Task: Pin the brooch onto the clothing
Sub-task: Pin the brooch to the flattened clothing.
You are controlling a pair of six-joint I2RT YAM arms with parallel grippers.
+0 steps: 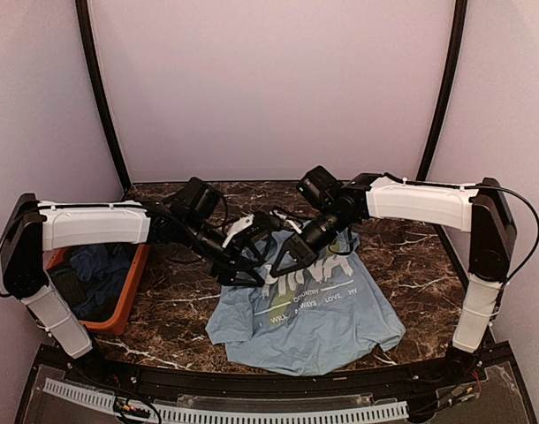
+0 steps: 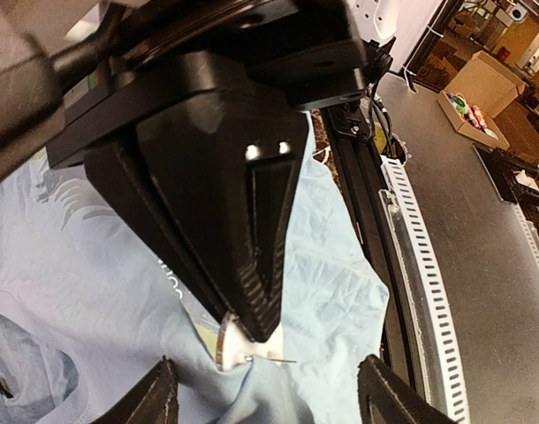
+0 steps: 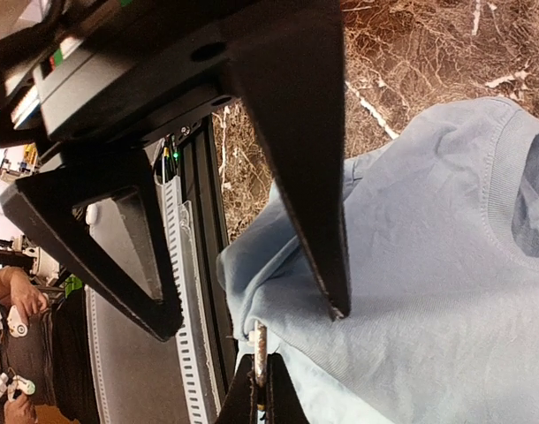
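marble table [image 1: 163,305], light blue china t-shirt [image 1: 327,327] lying rumpled in the middle of it, both arms meeting over its collar end. left gripper [image 2: 274,397] has its fingers spread wide with nothing in them. right gripper [image 2: 252,331] is pinched tight on the brooch [image 2: 226,343], thin pin [image 2: 283,359] poking out sideways just above the cloth. my worry: the fabric's only held up at the brooch, so the pin probably shoves the loose shirt around instead of piercing it, or the disc twists in that edge grip.
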